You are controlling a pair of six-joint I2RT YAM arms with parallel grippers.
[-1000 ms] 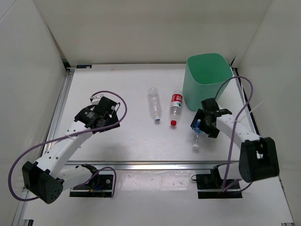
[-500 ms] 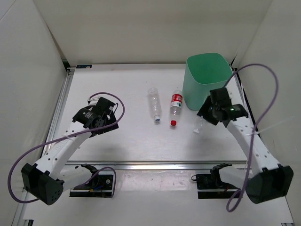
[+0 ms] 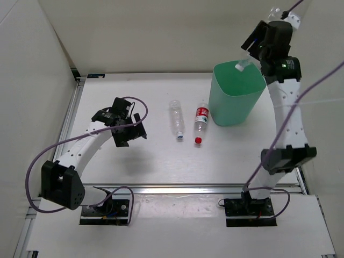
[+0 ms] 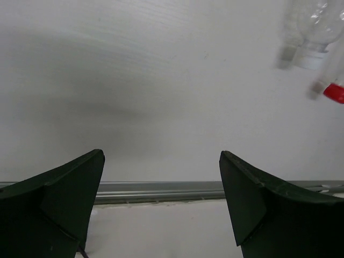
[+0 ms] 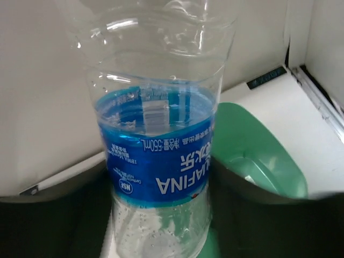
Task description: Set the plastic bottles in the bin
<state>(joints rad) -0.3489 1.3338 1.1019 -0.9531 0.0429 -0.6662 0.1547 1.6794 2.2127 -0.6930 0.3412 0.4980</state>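
The right claw [image 3: 251,44] is opening around the blue-labelled bottle [image 5: 161,161] mid-body; likely light, crushable, slick; the left claw [image 4: 161,158] stands open.

Right claw [image 3: 249,51] high (left claw [image 4: 161,207] agape)

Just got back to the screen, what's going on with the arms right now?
The right claw is opening around the blue-labelled bottle, raised high above the mint-green bin, and is letting it go. The left claw is open and empty, hovering over the table left of centre. Two more lie on the table to the left of the bin: the unlabelled bottle with a blue cap and the red-labelled bottle with a red cap.
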